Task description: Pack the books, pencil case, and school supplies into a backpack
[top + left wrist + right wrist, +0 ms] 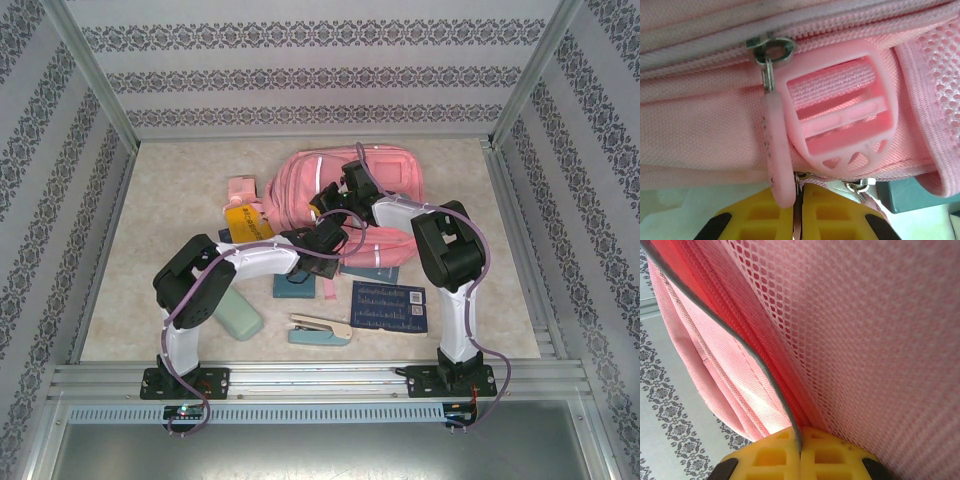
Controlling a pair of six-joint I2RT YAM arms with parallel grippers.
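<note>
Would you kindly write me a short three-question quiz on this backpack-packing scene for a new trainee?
1. True or false: the pencil case lies outside the backpack.
2. The navy book lies: A) right of the stapler; B) on the backpack; C) under the pencil case.
3. Are the right gripper's jaws open or shut?
Key: 1 true; 2 A; 3 shut.

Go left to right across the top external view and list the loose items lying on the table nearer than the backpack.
pencil case → small teal book → stapler → navy book
</note>
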